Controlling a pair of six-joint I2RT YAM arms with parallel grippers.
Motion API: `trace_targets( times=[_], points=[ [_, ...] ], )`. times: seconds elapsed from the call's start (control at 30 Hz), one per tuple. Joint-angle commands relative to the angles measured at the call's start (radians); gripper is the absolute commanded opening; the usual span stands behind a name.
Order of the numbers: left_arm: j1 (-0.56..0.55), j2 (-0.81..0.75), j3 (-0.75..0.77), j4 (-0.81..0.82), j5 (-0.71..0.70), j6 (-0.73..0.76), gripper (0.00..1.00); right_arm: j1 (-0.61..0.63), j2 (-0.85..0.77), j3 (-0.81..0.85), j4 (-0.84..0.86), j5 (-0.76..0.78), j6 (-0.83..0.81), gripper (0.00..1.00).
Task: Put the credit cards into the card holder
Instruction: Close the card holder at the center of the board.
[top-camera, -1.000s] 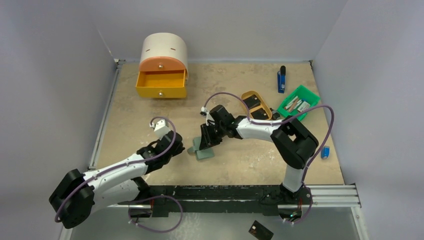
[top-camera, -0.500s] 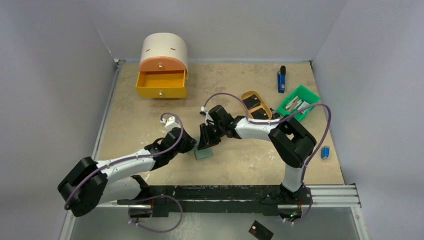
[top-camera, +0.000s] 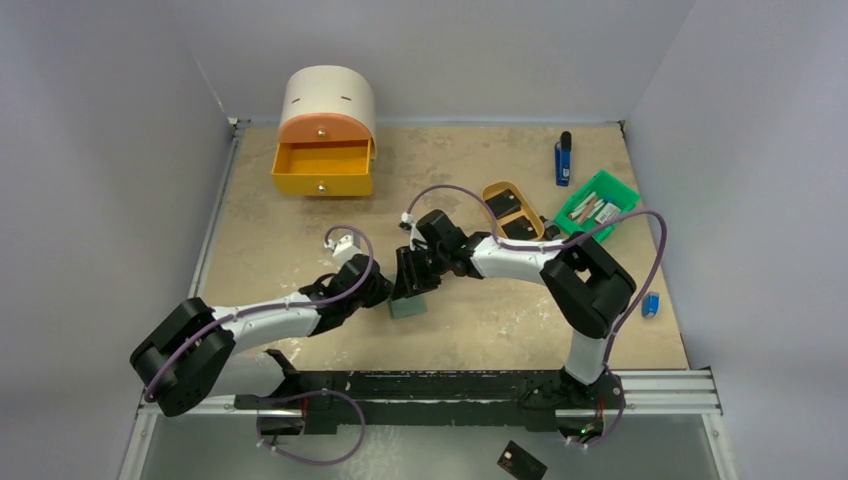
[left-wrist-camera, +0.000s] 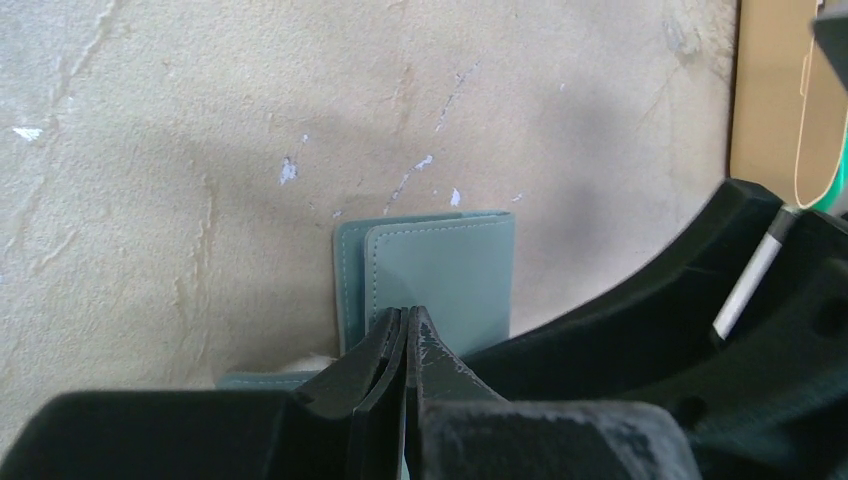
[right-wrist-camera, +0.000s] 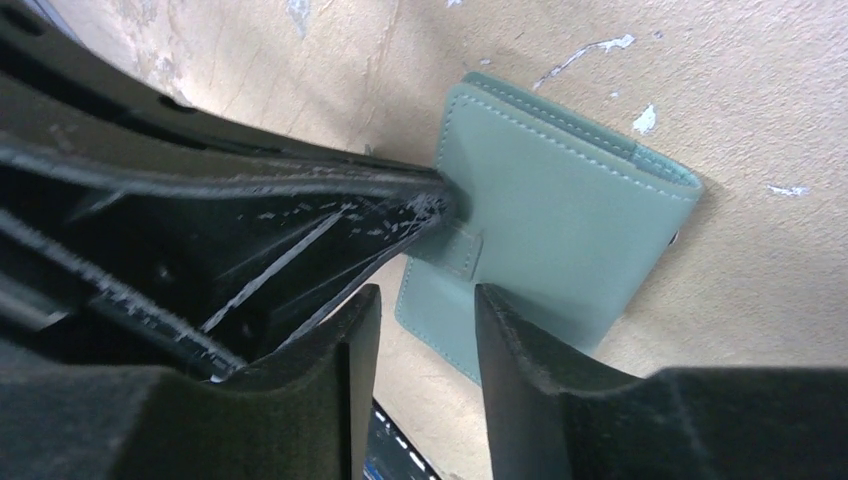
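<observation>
The grey-green card holder (top-camera: 408, 308) lies folded on the table between my two grippers. My left gripper (top-camera: 383, 295) is shut, and its tips (left-wrist-camera: 405, 315) rest on the holder's cover (left-wrist-camera: 450, 270). My right gripper (top-camera: 407, 283) is open just above the holder (right-wrist-camera: 560, 230), its fingers (right-wrist-camera: 428, 295) either side of the side tab (right-wrist-camera: 455, 250). The left gripper's fingertips (right-wrist-camera: 400, 200) touch the holder's edge. A dark flat piece with small light marks (right-wrist-camera: 388, 445) shows low between my right fingers. Two black cards (top-camera: 503, 204) (top-camera: 518, 229) lie in the tan tray.
The tan oval tray (top-camera: 495, 187) and a bright green bin (top-camera: 598, 205) stand at the right. A blue stick (top-camera: 563, 160) lies at the back right. An orange box with an open drawer (top-camera: 322, 170) stands at the back left. Another black card (top-camera: 522, 461) lies below the rail.
My left arm has swung right and forward until its shut tips reach the card holder. The holder's part that stuck out to the left no longer shows. The right gripper has barely moved.
</observation>
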Motion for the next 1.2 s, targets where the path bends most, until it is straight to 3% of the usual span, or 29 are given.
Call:
trace_targets(
  times=[0.0,0.3,0.6,1.17],
  points=[
    [0.009,0.023,-0.022,0.000,-0.032,-0.019,0.00,0.002,-0.074,-0.006,-0.048,0.040,0.007,0.47],
    [0.012,0.015,-0.046,-0.012,-0.055,-0.014,0.00,-0.013,-0.194,-0.043,-0.098,0.066,0.057,0.60],
    [0.011,0.022,-0.072,0.003,-0.057,-0.016,0.00,-0.106,-0.179,-0.158,0.044,-0.041,0.155,0.66],
    [0.013,0.015,-0.114,0.000,-0.075,-0.028,0.00,-0.115,-0.041,-0.256,0.331,-0.219,0.257,0.61]
  ],
)
